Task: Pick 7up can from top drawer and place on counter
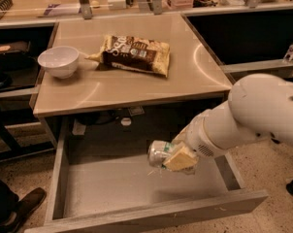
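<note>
Nearest the camera stands the flat front panel of the wide, shallow, grey wood-grain top drawer (pixel 151 215), pulled fully open below the tabletop. A dark brown shoe (pixel 21 208) rests on the speckled floor just outside the drawer's left wall.

Above the right half of the drawer's bare floor hangs the two-finger gripper (pixel 178 157), at the end of a thick, glossy white arm (pixel 253 113) that reaches in from the right edge. Its jaws pinch the small silvery-white metal 7up can (pixel 158 153) with green markings. The can lies on its side with one end pointing left, clear of the drawer floor and below the level of the tabletop. A tan finger pad (pixel 181 159) presses against the can's near side.

Behind and above is the smooth, glossy beige-tan counter (pixel 137 86). On its left part sits a round white bowl (pixel 58 61), and near the middle lies a brown-and-cream chip bag (pixel 132 55), flat, well apart from the can. Dark side shelves (pixel 243 33) flank the counter farther back.
</note>
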